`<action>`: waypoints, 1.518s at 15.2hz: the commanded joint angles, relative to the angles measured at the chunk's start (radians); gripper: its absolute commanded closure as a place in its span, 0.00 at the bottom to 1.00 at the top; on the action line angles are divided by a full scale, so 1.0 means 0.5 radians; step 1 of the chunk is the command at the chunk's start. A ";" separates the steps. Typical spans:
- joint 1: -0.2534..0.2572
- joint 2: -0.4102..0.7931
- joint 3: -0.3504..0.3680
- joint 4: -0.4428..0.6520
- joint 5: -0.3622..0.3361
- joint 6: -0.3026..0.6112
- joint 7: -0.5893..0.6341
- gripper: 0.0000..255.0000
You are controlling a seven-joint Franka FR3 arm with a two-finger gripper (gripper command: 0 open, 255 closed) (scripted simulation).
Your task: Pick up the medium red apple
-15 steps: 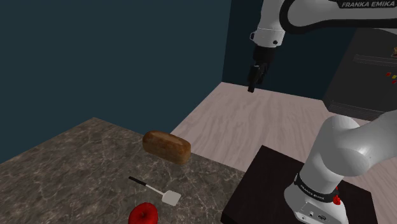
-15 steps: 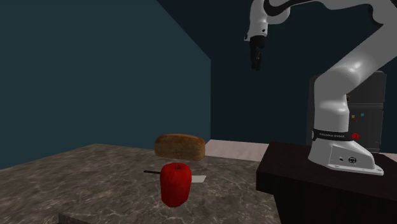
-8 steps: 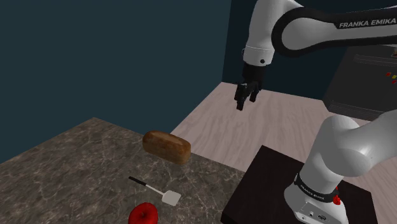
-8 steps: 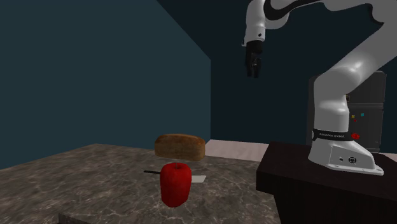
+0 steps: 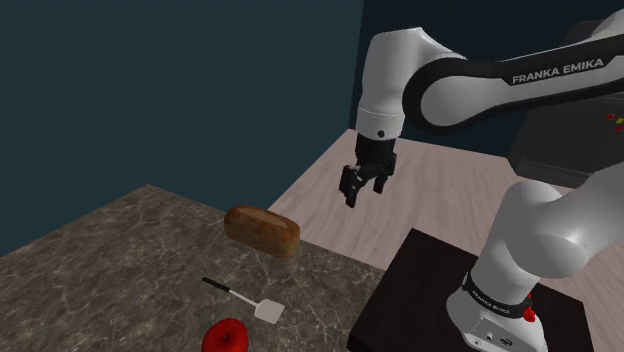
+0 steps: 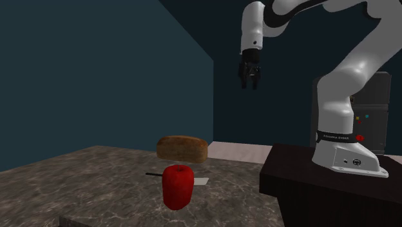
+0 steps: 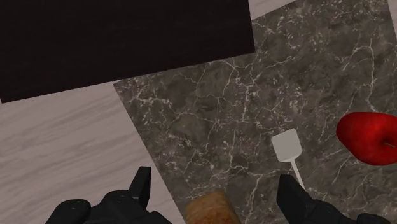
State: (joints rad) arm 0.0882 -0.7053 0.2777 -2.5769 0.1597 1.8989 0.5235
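The black gripper (image 5: 352,195) hangs high over the edge of the marbled counter (image 5: 110,260) in the middle of the shoulder view, its 2 fingers spread wide with nothing between them. The red apple (image 5: 226,337) sits on the counter at that frame's bottom edge, left of centre, well below and to the left of the fingers. A brown loaf (image 5: 262,230) and a white spatula (image 5: 255,303) lie between the two. In the wrist view the loaf (image 7: 213,209) lies between the fingers far below, while the apple (image 7: 369,137) lies outside their span, beyond the spatula (image 7: 289,149). The coming reach likely calls for a long descent past both. The apple looks roundish, so no finger angle seems favoured.
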 commanded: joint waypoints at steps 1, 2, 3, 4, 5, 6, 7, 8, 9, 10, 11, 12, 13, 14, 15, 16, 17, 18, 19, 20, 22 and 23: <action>0.009 0.093 0.092 -0.012 0.058 0.111 0.135 0.00; 0.012 0.144 0.140 -0.005 0.083 0.160 0.201 0.00; 0.013 0.199 0.187 0.004 0.104 0.209 0.268 0.00; 0.012 0.258 0.235 0.017 0.123 0.258 0.336 0.00; 0.010 0.319 0.282 0.033 0.137 0.308 0.404 0.00; 0.005 0.384 0.330 0.052 0.148 0.357 0.473 0.00; -0.002 0.451 0.378 0.075 0.154 0.407 0.544 0.00; -0.011 0.521 0.426 0.100 0.155 0.456 0.615 0.00; -0.021 0.594 0.473 0.128 0.151 0.505 0.689 0.00; -0.034 0.670 0.520 0.159 0.140 0.552 0.765 0.00; -0.049 0.748 0.568 0.193 0.123 0.599 0.844 0.00; -0.064 0.830 0.615 0.230 0.098 0.645 0.926 0.00; -0.081 0.914 0.660 0.270 0.065 0.689 1.012 0.00; -0.097 1.001 0.703 0.312 0.023 0.731 1.102 0.00; -0.111 1.092 0.742 0.357 -0.028 0.771 1.197 0.00; -0.124 1.186 0.779 0.405 -0.089 0.808 1.296 0.00; -0.133 1.282 0.810 0.455 -0.159 0.842 1.400 0.00; -0.134 1.382 0.833 0.509 -0.237 0.871 1.507 0.00; -0.128 1.483 0.847 0.566 -0.321 0.895 1.616 0.00; -0.112 1.584 0.850 0.627 -0.408 0.915 1.725 0.00; -0.051 1.781 0.826 0.758 -0.573 0.939 1.930 0.00; -0.011 1.875 0.803 0.828 -0.648 0.945 2.024 0.00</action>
State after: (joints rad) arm 0.0635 0.1818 0.6852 -2.1983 -0.1209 2.3666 1.4766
